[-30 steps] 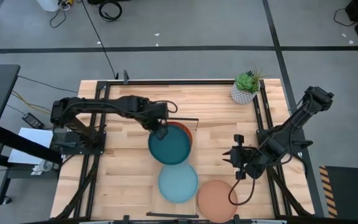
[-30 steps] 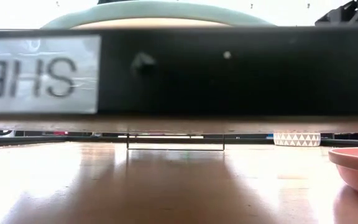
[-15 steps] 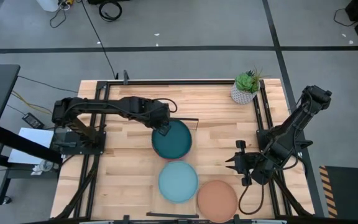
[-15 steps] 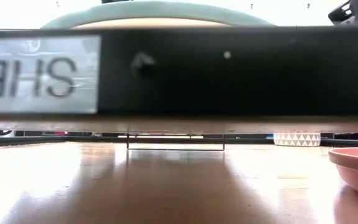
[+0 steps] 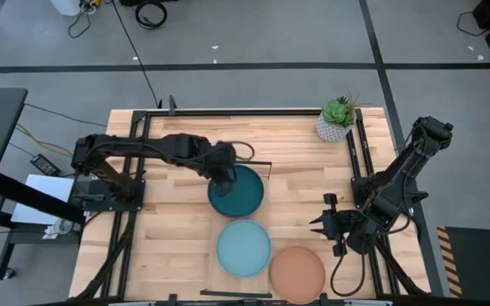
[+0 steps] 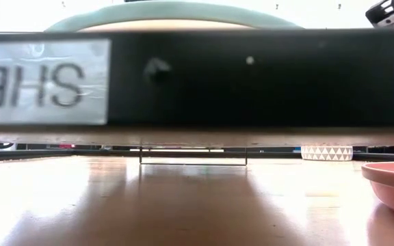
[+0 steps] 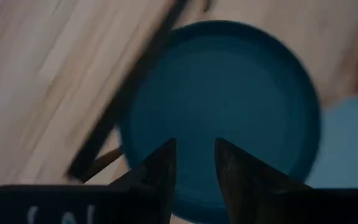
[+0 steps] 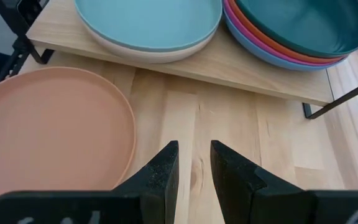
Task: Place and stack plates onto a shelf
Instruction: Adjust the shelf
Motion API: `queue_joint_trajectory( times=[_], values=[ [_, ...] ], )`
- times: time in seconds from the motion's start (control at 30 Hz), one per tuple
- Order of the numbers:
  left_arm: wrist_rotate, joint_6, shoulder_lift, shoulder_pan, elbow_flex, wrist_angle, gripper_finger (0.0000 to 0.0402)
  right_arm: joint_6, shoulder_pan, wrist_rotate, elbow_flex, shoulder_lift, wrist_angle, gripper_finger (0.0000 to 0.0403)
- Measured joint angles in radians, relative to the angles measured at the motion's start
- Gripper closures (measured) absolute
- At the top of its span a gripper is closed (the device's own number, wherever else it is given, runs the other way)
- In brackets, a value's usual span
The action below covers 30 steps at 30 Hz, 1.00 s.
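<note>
My left tool (image 5: 225,181) has slid the round dark teal plate (image 5: 237,192) fully over the stack on the light-wood shelf (image 8: 241,68); its fingers stand narrowly apart above the plate's rim. My right tool (image 5: 320,223), narrowly parted, waits over the worktop (image 5: 168,229).

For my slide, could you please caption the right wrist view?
Right gripper open above bare tabletop, facing a light-wood shelf holding two plate stacks, a terracotta round plate beside it.

Left arm (image 5: 143,149): dark, jointed links; black cable looped near wrist.
Right arm (image 5: 398,183): dark, same build; black cable hangs in a loop under wrist.
Left gripper (image 7: 191,168): two dark tapered fingers; black band with white lettering.
Right gripper (image 8: 191,171): matching dark fingers; black band, white marks.
</note>
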Motion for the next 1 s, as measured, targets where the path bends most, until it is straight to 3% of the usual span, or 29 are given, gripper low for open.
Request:
queue_joint_trajectory(
  times=[0.23, 0.4, 0.47, 0.63, 0.87, 1.0],
  values=[
    [-0.013, 0.25, 0.0, -0.031, 0.009, 0.097, 0.0286, 0.004, 0.0, 0.009, 0.0, 0.0, 0.0, 0.0305],
    [-0.295, 0.559, 0.002, -0.103, 0.008, 0.123, 0.0285, 0.0, -0.003, 0.038, 0.0, 0.0, 0.0, 0.0305],
    [-0.349, 0.624, 0.007, -0.108, 0.002, 0.125, 0.0284, 0.001, -0.01, 0.042, 0.0, 0.0, 0.0, 0.0305],
    [-0.357, 0.718, 0.036, -0.096, 0.001, 0.147, 0.0265, 0.005, -0.03, 0.043, 0.0, 0.0, 0.0, 0.0305],
    [-0.316, 0.772, 0.119, -0.025, 0.003, 0.177, 0.021, 0.009, -0.074, 0.062, 0.0, 0.0, 0.014, 0.0305],
    [-0.442, 0.796, 0.149, 0.005, 0.0, 0.192, 0.0193, 0.009, -0.089, 0.061, 0.0, 0.0, 0.016, 0.0305]
  ],
)
